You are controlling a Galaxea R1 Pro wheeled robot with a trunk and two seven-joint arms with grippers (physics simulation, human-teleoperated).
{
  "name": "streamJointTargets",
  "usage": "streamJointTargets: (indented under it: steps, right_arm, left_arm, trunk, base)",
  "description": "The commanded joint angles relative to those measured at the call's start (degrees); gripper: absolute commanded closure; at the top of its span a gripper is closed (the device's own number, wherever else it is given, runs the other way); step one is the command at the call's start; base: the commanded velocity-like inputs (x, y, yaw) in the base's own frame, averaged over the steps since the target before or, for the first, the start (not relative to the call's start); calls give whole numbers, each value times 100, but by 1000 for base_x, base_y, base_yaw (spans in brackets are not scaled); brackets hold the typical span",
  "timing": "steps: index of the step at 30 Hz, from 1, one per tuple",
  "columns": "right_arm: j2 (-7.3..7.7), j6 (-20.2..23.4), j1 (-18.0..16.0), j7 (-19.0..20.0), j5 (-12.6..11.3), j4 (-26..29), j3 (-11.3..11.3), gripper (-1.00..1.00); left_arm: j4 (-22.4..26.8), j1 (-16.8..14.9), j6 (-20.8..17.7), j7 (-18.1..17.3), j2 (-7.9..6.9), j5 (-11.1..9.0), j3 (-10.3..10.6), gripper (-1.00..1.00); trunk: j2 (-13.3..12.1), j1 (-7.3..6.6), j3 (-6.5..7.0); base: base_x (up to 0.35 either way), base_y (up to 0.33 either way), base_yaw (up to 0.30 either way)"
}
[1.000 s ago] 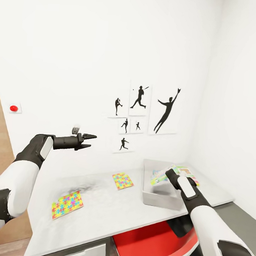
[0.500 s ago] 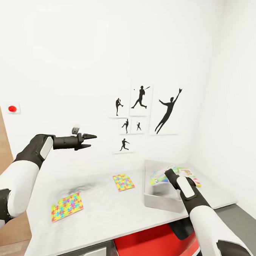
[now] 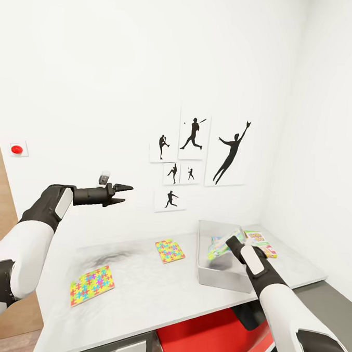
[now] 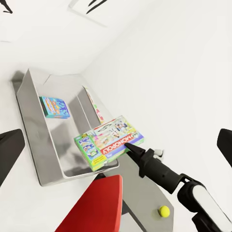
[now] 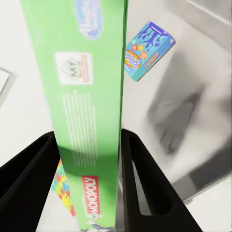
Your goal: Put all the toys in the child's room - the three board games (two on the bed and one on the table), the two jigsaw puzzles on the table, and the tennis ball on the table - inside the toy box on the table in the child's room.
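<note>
**Monopoly box held edge-on over the toy box**

The right gripper (image 3: 229,243) is clenched on the white-green board game (image 4: 109,141); in the right wrist view both fingers (image 5: 29,181) press the box's broad faces, w/ its narrow green edge (image 5: 87,111) turned toward the camera. The box's long axis runs crosswise to the fingers. In the left wrist view the same box lies tilted, printed face up, its near long edge at the gripper tip (image 4: 131,147) and the rest hanging over the toy box (image 4: 34,140). It's above the bin's near-right part, not resting on the floor of it as far as can be told.

Below & beyond the fingers, the blue board game (image 5: 147,50) lies flat on the bin's grey floor, set at an angle to the walls. Bare bin floor surrounds it, incl. the stretch directly under the held box. In the head view a third board game (image 3: 260,243), orange-green, sits just past the gripper, by the bin's far-right side; whether it's inside or on the table (image 3: 153,294) can't be told.

The left gripper (image 3: 124,189) hangs in the air well off to the left of the bin, jaws apart, holding nothing. Under & ahead of it two jigsaw puzzles (image 3: 92,284) (image 3: 169,249) lie flat on the white top, well apart, the farther one near the bin's left wall. A tennis ball (image 4: 165,210) shows low beside the right arm in the left wrist view, next to a red seat (image 4: 94,208).
</note>
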State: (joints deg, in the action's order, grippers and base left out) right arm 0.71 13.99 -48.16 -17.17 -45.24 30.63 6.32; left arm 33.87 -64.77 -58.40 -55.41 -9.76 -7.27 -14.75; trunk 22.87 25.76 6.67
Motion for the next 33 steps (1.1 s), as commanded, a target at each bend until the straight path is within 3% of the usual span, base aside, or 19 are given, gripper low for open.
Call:
streamJointTargets:
  steps: [1,12,33]
  right_arm:
    - [-1,19,0,-17,26,9,7,100]
    - [-2,-290,0,369,151,-208,16,100]
    - [-10,-309,0,397,156,-282,18,100]
  left_arm:
    - [-3,-2,-31,-5,1,-11,-7,-100]
    - [-3,-1,-23,-5,1,-11,-9,-100]
    - [-2,-1,-22,-5,1,-11,-4,-100]
  trunk:
    - [5,2,-3]
    - [5,2,-3]
    - [5,2,-3]
  base:
    - [0,0,0]
    - [0,0,0]
    - [30,15,0]
